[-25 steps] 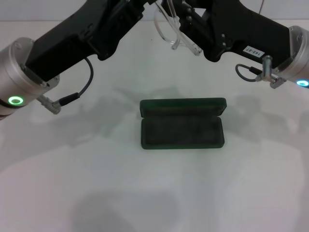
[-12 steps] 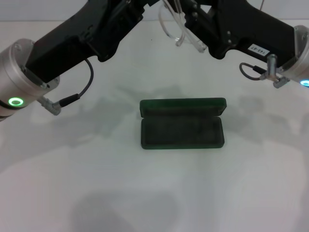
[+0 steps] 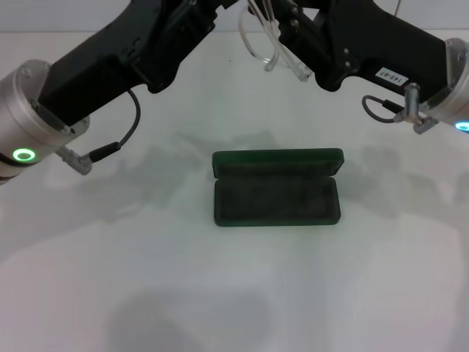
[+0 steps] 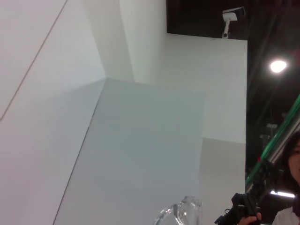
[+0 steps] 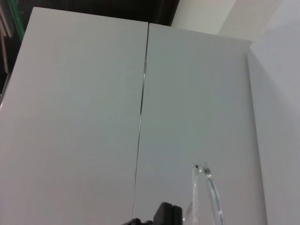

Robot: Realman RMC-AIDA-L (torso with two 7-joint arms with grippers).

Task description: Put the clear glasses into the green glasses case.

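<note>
At the top of the head view, both arms meet high above the white table, with the clear glasses held in the air between them. Going left to right: the left gripper reaches in from the left, its tip cut off by the frame edge, so I cannot tell if it is open or closed or touching the frame. The glasses hang just right of it, lens curve down, one arm sticking out toward the right. The right gripper sits against them; it looks to be gripping, but its fingers are hidden, so cannot tell for sure. The left wrist view shows only a bit of clear frame against walls; the right wrist view shows clear arm tips.

The green glasses case lies open on the table, well below and apart from the glasses, lid up at the back, dark lining showing, nothing inside.

Risks, as judgement: slick thin plastic could slip or twist in a handover; a drop from up here could bounce off the table. If the arms are not folded, they may catch the case rim or lid, shove the case, or knock the lid shut.

Writing: a small white sticker on the right arm, too small to read. No lettering readable on the case.
</note>
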